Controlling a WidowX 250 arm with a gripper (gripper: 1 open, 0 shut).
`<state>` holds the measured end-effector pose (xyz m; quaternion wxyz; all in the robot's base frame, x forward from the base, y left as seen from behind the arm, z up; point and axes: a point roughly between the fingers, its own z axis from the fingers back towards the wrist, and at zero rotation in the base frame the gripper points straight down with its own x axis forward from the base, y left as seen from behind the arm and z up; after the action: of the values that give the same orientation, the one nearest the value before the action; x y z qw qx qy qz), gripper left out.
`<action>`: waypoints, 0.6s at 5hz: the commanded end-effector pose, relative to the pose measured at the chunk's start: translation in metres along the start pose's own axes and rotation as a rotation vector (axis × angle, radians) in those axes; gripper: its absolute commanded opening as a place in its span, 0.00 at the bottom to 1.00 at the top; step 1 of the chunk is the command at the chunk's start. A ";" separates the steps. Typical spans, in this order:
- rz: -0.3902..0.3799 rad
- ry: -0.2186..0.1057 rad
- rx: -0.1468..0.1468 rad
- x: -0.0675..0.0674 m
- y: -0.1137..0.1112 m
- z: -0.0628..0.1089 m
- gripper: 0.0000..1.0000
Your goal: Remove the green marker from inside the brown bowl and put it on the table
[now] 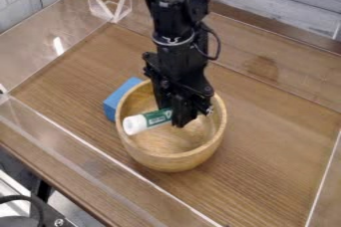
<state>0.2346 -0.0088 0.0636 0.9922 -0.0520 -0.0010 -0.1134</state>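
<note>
The brown bowl [186,149] sits on the table [266,112] near the front middle. Pointing straight down into the bowl, my gripper [178,117] is shut on the green marker [147,122]. The marker lies roughly level, its white cap end pointing left just short of the bowl's left rim, a little above the bowl's floor. Its right part is hidden behind the black fingers.
A blue rectangular block [124,99] lies against the bowl's left back side. Clear acrylic walls [80,136] border the tabletop at the front, left and back. Bare wood lies to the right of the bowl and behind the arm.
</note>
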 end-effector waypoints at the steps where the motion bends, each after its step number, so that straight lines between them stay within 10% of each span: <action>1: -0.024 -0.083 0.017 0.014 -0.002 0.021 0.00; 3: -0.036 -0.093 0.011 0.016 -0.004 0.024 0.00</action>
<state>0.2362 -0.0127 0.0693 0.9907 -0.0578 -0.0086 -0.1231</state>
